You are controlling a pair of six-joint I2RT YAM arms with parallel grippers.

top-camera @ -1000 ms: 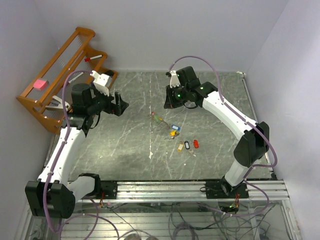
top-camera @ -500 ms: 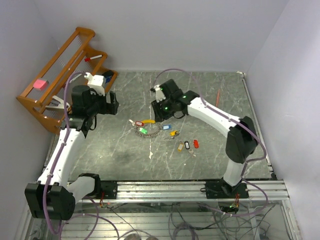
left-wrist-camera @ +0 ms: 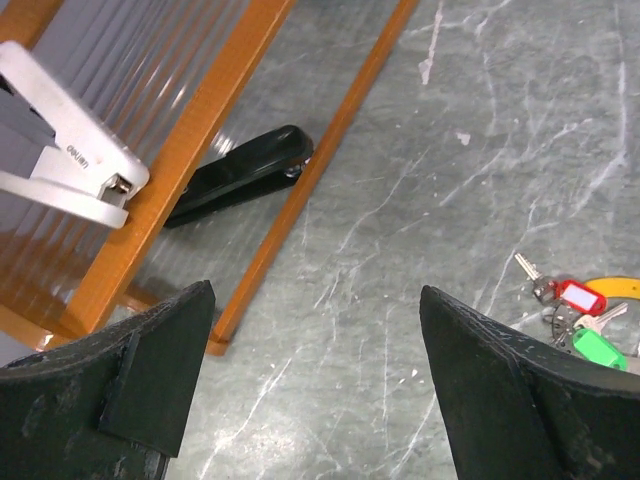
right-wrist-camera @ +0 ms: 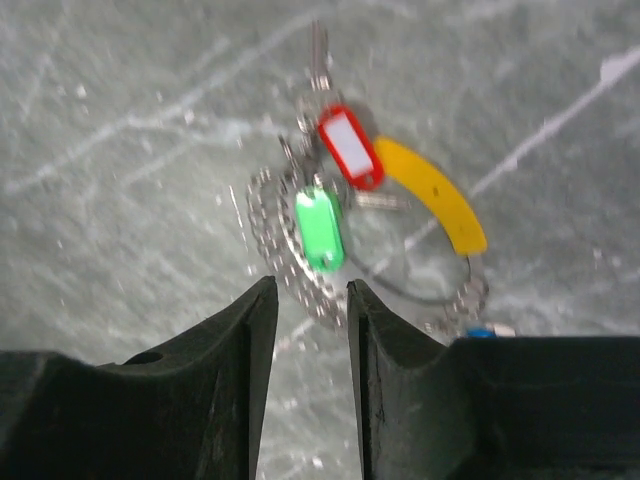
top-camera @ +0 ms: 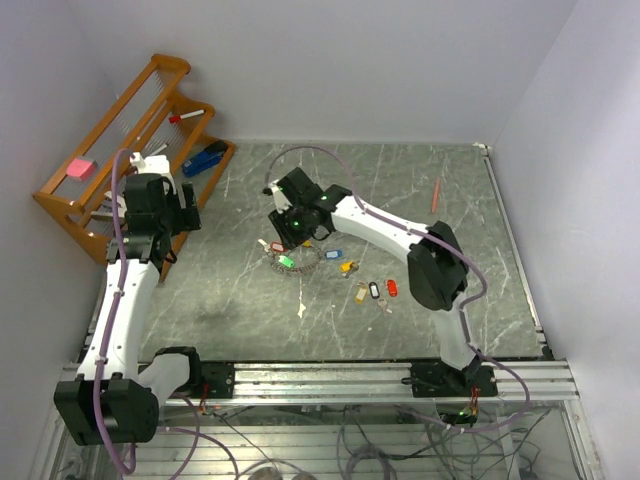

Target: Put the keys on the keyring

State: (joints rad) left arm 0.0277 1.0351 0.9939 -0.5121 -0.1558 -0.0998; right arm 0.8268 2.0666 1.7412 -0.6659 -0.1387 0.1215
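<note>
Top external view, left to right. My left gripper point(left-wrist-camera: 315, 295): jaws wide, empty, drawn back beside the wooden rack point(top-camera: 165, 66). My right gripper point(right-wrist-camera: 310, 290): swung left, jaws narrowly parted, holding nothing, just short of the keyring point(right-wrist-camera: 435, 195). It lies on the table carrying the red-tagged key point(right-wrist-camera: 348, 148) and the green-tagged key point(right-wrist-camera: 320, 230). Loose keys point(top-camera: 374, 290): farther right, unmoved.

Keyring point(left-wrist-camera: 620, 289) half beyond right edge
</note>
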